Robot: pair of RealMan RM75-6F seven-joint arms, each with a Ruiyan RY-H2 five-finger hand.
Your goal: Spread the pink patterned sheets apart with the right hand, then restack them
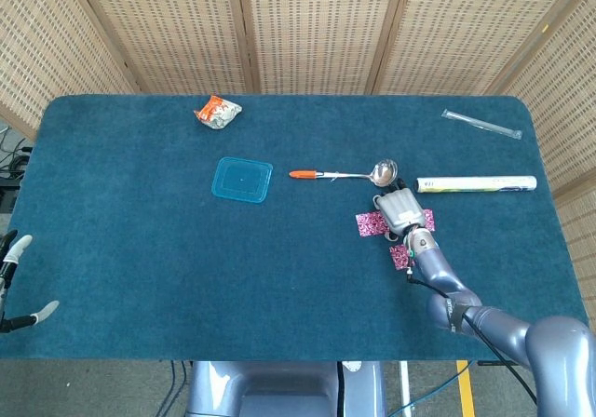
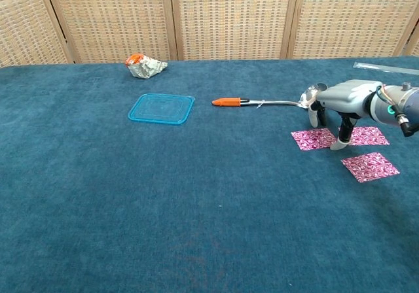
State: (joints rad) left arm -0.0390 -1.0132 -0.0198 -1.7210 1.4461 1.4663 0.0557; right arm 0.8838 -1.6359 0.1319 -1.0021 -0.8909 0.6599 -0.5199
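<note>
Three pink patterned sheets lie apart on the blue carpet: a left sheet [image 2: 313, 138] [image 1: 370, 223], a right sheet [image 2: 367, 135] and a nearer sheet [image 2: 370, 166] [image 1: 400, 256]. My right hand [image 2: 340, 100] [image 1: 399, 210] hovers over the gap between the left and right sheets, fingers [image 2: 338, 142] pointing down and apart, holding nothing. One fingertip is down at the left sheet's right edge. In the head view the hand hides most of the right sheet. My left hand [image 1: 14, 287] shows at the lower left edge off the table, fingers apart and empty.
A spoon with an orange handle [image 2: 262, 101] lies just beyond the right hand. A blue square lid [image 2: 161, 108], a crumpled wrapper [image 2: 145, 65], a white tube [image 1: 475, 183] and a clear packet [image 1: 480, 124] lie on the table.
</note>
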